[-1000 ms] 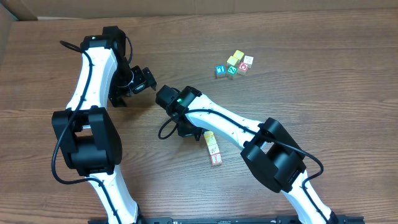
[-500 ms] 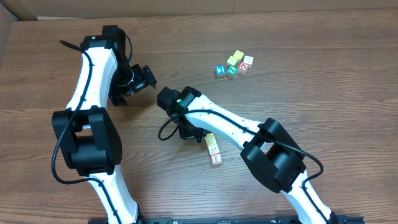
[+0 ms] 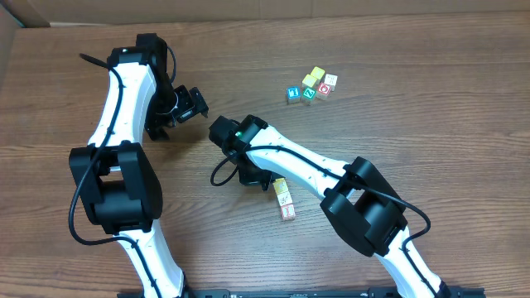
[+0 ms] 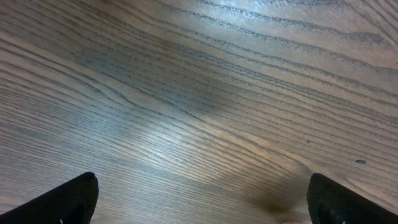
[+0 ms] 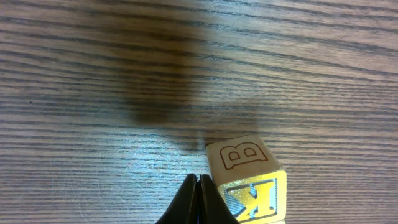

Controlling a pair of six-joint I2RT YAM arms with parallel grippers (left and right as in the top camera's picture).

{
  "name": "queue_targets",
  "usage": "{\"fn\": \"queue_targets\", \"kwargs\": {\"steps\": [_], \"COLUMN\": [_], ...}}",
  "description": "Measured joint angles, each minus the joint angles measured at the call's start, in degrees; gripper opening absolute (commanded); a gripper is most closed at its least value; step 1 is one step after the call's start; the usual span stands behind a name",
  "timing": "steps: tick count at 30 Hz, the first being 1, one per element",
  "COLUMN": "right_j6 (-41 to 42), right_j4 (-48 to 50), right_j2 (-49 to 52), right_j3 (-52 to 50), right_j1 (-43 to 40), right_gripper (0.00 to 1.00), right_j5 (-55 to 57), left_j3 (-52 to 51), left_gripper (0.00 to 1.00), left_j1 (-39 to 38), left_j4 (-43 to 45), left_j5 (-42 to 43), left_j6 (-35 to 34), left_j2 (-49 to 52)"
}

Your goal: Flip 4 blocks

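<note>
Three small blocks lie in a short row on the table: a yellow-faced one (image 3: 279, 185), a cream one (image 3: 283, 199) and a red-faced one (image 3: 287, 213). My right gripper (image 3: 263, 180) is shut, its tips (image 5: 198, 186) right against the left side of the yellow-faced block (image 5: 245, 177), which shows a cream B on top and a yellow K toward the camera. Nothing is held between the jaws. More blocks sit in a cluster (image 3: 311, 86) at the far right. My left gripper (image 3: 195, 104) hangs open over bare wood (image 4: 205, 208), far from any block.
The far cluster holds a blue-faced cube (image 3: 292, 94), a teal one (image 3: 308, 93), a red one (image 3: 324, 89), yellow ones (image 3: 317, 74) and a white-topped cube (image 3: 331, 79). The table's back edge (image 3: 273, 18) runs along the top.
My right gripper has edged slightly toward the row of blocks, now against the yellow-faced one. The left arm has not moved.
</note>
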Motion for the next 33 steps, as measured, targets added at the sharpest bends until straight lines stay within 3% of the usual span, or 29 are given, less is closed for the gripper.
{"fn": "queue_targets", "kwargs": {"steps": [33], "right_j6": [0.1], "right_j4": [-2.4], "right_j2": [0.0], "right_j3": [0.0], "right_j1": [-1.8], "right_gripper": [0.04], "right_j5": [-5.0], "left_j3": [0.0], "left_gripper": [1.00], "left_j1": [0.0], "left_j4": [0.0], "left_j5": [0.0], "left_j6": [0.0], "left_j2": [0.0]}}
